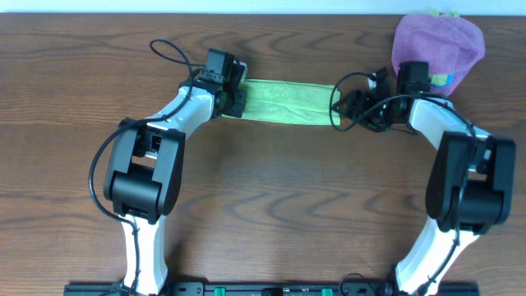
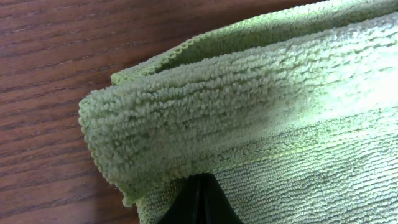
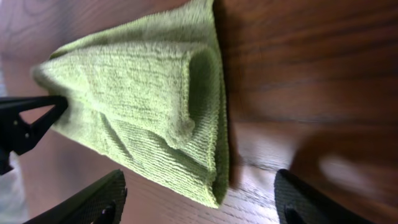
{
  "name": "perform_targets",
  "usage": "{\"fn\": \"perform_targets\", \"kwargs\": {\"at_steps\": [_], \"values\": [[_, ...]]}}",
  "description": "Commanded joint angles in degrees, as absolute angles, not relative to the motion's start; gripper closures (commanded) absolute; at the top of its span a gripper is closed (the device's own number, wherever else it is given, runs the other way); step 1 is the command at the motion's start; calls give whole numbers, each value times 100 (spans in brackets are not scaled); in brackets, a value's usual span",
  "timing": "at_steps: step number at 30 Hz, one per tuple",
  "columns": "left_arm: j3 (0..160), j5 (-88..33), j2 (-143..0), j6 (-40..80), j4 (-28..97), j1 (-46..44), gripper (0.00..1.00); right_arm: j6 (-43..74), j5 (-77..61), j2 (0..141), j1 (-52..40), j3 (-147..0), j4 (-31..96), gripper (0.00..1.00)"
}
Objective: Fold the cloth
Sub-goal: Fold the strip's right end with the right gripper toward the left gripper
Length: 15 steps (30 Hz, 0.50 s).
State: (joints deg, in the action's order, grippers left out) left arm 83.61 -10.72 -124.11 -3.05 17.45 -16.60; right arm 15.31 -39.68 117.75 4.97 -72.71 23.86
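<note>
Cloth [image 1: 288, 102] in strip; left gripper [image 1: 237, 101] pinches left end; right gripper [image 1: 339, 108] spread, holding nothing; I'd grip right end squarely, carry over left, match 2 ends.

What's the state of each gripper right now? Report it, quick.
Left gripper: closed, holding the cloth by its end.
Right gripper: open, holding nothing; the cloth's other end lies on the table in front of it.

obstacle: purple cloth [image 1: 436, 45] far right | free: table [image 1: 271, 205] nearside of green cloth [image 1: 283, 103]
</note>
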Motion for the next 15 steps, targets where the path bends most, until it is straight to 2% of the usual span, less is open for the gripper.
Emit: {"fn": "perform_targets", "kwargs": {"at_steps": [1,15], "values": [[8211,-904,-12613,-366,1898,-1566,94,1627,-4447,11922,528,-7249,2316,20],[8211,-904,-12613,-366,1859,-1566,95,1977,-4372,12505,320,-7249,1503,19]]}}
